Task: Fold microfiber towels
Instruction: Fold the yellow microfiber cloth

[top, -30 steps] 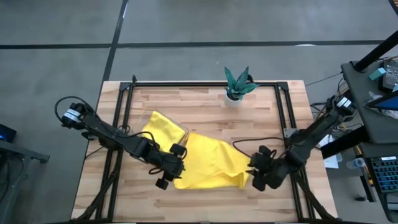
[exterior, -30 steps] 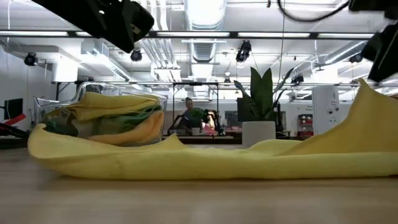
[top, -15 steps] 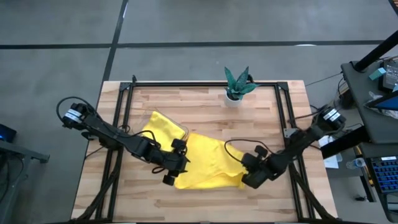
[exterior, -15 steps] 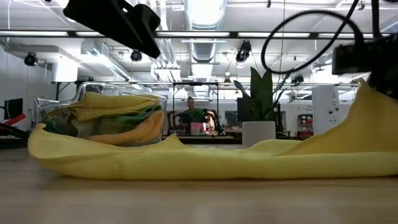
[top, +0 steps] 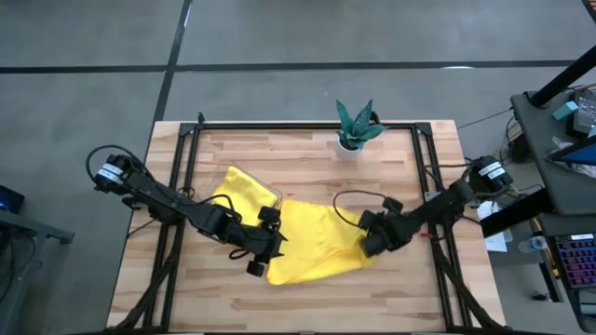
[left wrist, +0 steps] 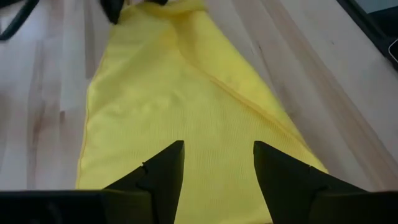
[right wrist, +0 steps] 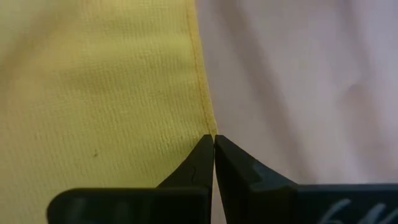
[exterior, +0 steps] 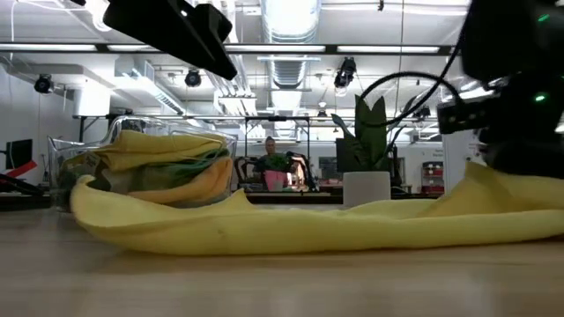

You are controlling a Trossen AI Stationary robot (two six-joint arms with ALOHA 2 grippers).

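Note:
A yellow microfiber towel (top: 312, 244) lies spread on the wooden table; it also shows in the low view (exterior: 291, 231). My right gripper (top: 366, 246) is shut on the towel's right end. My left gripper (top: 258, 261) is open above the towel's left near part. In its wrist view the two fingers (left wrist: 217, 168) stand apart over the cloth (left wrist: 186, 106), and I cannot see them touch it. A clear tray (exterior: 141, 163) holds more yellow and green cloths; in the high view a yellow one (top: 240, 189) covers it. My right gripper pinches the yellow towel's hemmed edge (right wrist: 205, 121) between its two fingertips, near the towel's right near corner (top: 363, 261). The fingers come from the table's right, slanting down. That end is raised a little (exterior: 480, 180); the rest lies slack on the table.
A small teal-leaved plant in a white pot (top: 357, 126) stands at the far edge. Black frame rails (top: 186, 167) run along the table's left, right and far sides. Bare wood lies on the near side (top: 307, 302) and the far right.
My right gripper has moved toward the table's far side and come lower, carrying the towel's right end with it. That end's raised peak has dropped, and the towel's left end has slid along the table. The towel is now bunched shorter.

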